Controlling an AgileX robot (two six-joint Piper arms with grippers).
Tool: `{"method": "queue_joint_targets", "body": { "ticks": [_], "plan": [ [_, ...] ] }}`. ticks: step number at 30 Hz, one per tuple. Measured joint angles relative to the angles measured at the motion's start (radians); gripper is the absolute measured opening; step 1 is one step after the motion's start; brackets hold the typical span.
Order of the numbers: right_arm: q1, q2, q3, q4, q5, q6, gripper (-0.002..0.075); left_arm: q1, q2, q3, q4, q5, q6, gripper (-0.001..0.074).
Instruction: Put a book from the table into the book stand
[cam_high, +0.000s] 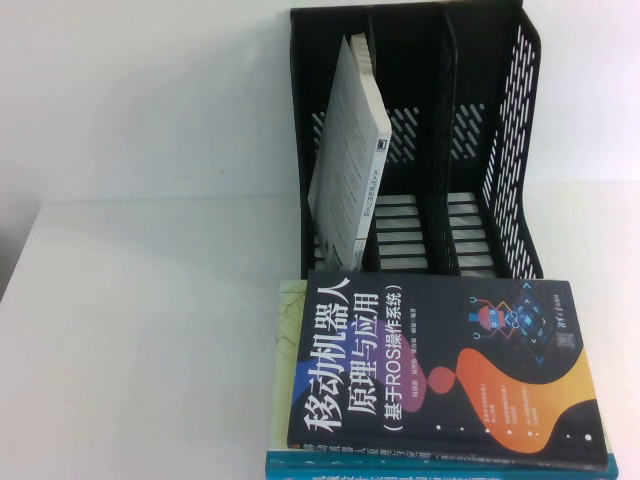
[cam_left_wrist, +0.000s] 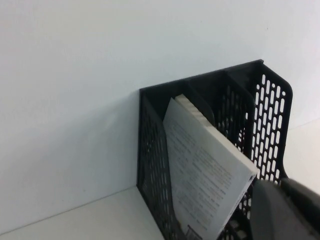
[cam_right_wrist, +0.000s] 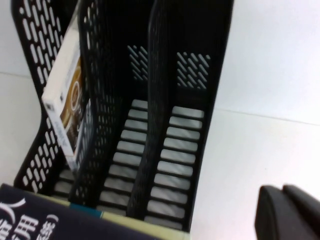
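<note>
Three slots stand in the black book stand (cam_high: 480, 150) at the back of the white desk (cam_high: 130, 340), and the book (cam_high: 345, 150) leans tilted in the leftmost one — white back cover outward, spine toward the front. Just before the stand lies a dark navy book (cam_high: 450, 370) on a teal-edged one (cam_high: 440, 466). The left gripper (cam_left_wrist: 285, 210) hovers beside the stand, the right gripper (cam_right_wrist: 290, 215) near its right side — both pairs of jaws are shut and empty.
</note>
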Motion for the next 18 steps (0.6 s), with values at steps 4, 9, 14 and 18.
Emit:
{"method": "queue_joint_targets", "body": {
  "ticks": [4, 9, 14, 18],
  "plan": [
    [0.000, -0.184, 0.166, -0.016, -0.054, 0.026, -0.0002, 0.002, -0.202, 0.243, 0.014, -0.099, -0.027, 0.0001],
    [0.000, -0.434, 0.444, -0.023, -0.206, 0.075, -0.0002, 0.002, -0.424, 0.533, 0.014, -0.183, -0.058, 0.0001],
    [0.000, -0.682, 0.732, -0.023, -0.313, 0.097, -0.0002, 0.002, -0.639, 0.779, 0.028, -0.224, -0.116, 0.0001],
    [0.000, -0.775, 0.874, -0.031, -0.370, 0.097, -0.0002, 0.002, -0.754, 0.924, 0.050, -0.295, -0.142, 0.0000]
  ]
}}
